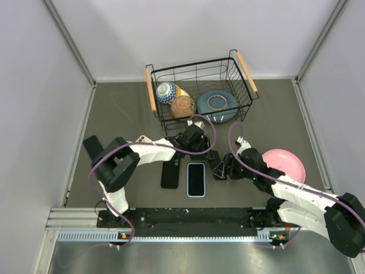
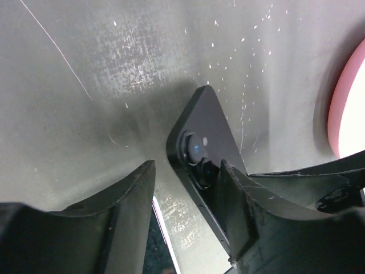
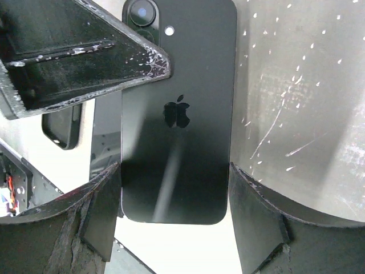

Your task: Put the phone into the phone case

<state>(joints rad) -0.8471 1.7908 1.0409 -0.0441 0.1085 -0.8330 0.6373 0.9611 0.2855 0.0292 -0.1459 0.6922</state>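
I have my right gripper [image 3: 174, 191] clamped across the width of the flat black phone [image 3: 177, 114], just right of the blue-rimmed rectangular phone case [image 1: 195, 179], while my left gripper [image 2: 187, 171] stands part-open astride the phone's camera corner.

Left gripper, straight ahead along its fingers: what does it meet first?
The black phone: its camera corner sits just inside the left gripper, close against one finger. Beyond it there is only bare table, though depth is hard to judge from the wrist view.
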